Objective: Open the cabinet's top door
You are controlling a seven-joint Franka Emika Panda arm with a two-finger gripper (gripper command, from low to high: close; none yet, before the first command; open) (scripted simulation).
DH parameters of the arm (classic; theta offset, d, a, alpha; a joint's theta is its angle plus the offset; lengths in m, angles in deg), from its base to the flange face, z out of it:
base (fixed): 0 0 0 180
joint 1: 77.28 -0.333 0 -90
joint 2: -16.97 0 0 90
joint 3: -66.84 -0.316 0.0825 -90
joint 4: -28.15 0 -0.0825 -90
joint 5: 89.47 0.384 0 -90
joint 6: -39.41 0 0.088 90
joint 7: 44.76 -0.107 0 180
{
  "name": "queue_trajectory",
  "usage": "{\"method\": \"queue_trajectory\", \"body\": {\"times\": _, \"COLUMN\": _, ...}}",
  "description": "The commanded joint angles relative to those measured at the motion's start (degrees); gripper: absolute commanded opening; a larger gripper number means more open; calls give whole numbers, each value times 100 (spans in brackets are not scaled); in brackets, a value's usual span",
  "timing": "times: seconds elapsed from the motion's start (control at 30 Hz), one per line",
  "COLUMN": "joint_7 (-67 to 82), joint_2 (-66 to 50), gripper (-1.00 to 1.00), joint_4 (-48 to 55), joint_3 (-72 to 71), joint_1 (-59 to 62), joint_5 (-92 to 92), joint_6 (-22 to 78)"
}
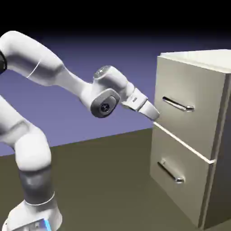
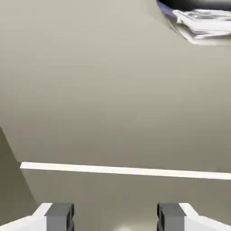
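Note:
The tall beige cabinet [image 1: 216, 149] stands at the exterior view's right. Its top door [image 1: 194, 81] is shut flush, with a horizontal silver bar handle [image 1: 178, 105]. My gripper [image 1: 154, 114] sits near that door's lower left corner, left of and slightly below the handle, not touching it. In the hand view the door's beige front [image 2: 103, 90] fills the picture. The shiny handle [image 2: 203, 20] shows at the top right. My gripper [image 2: 115, 221] is open, with both grey fingertips [image 2: 58, 217] apart and nothing between them.
A pale seam [image 2: 126, 170] separates the top door from the lower drawer front [image 1: 180, 153], which has its own silver handle [image 1: 170, 172]. The brown floor [image 1: 103, 180] lies below the arm, whose base stands at the lower left.

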Motion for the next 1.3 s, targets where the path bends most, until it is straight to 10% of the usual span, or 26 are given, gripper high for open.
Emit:
{"method": "queue_trajectory", "body": {"times": 0.0, "joint_7": -39, "joint_2": 49, "gripper": 0, "joint_4": 16, "joint_3": 92, "joint_1": -71, "joint_5": -250, "joint_6": 26}}
{"method": "queue_trajectory", "body": {"times": 1.27, "joint_7": -1502, "joint_2": 1901, "gripper": 0, "joint_4": 636, "joint_3": 3592, "joint_1": -2757, "joint_5": -9720, "joint_6": 1000}}
